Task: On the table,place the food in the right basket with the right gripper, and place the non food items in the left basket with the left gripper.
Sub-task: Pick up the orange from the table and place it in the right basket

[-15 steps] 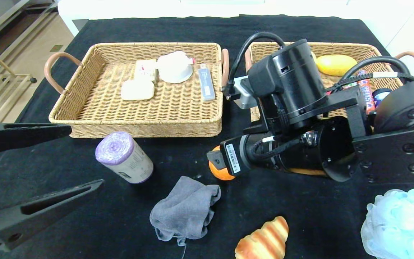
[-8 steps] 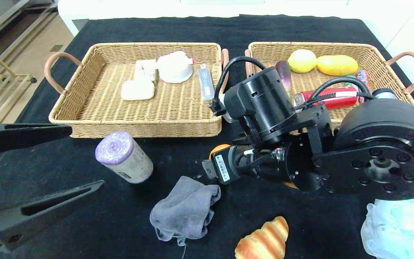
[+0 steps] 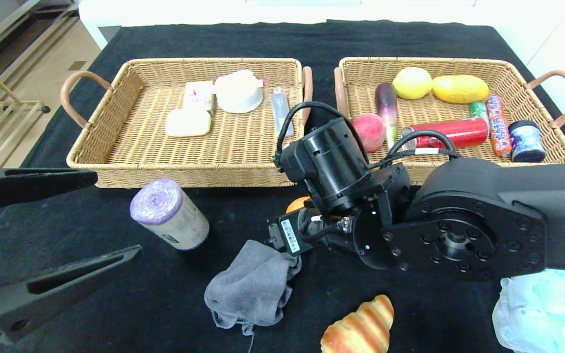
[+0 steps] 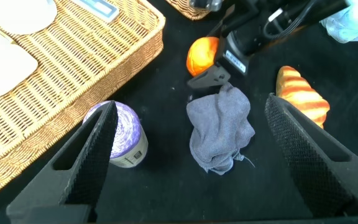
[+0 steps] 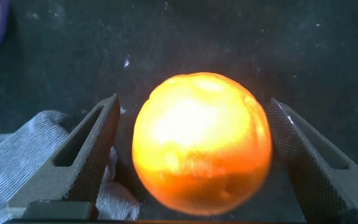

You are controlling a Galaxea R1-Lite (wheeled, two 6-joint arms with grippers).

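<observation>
An orange (image 5: 201,143) lies on the black table between the fingers of my right gripper (image 5: 191,107), which is open with a gap on each side of the fruit. From the head only the top of the orange (image 3: 296,203) shows beside the right wrist. A grey cloth (image 3: 252,287) lies just in front of it, touching one right finger. My left gripper (image 3: 115,213) hangs open at the near left, above the cloth (image 4: 219,130) and a purple roll of bags (image 4: 120,134). A croissant (image 3: 361,329) and a blue bath pouf (image 3: 542,314) lie at the near right.
The left basket (image 3: 115,164) holds soap, a small box, a white cup and a blue stick. The right basket (image 3: 459,62) holds a peach, an eggplant, a lemon, a mango, a red can, sweets and a jar. The purple roll (image 3: 169,213) lies in front of the left basket.
My right arm has come down and toward me from over the right basket, bringing its open fingers around the orange. The left arm has stayed still.
</observation>
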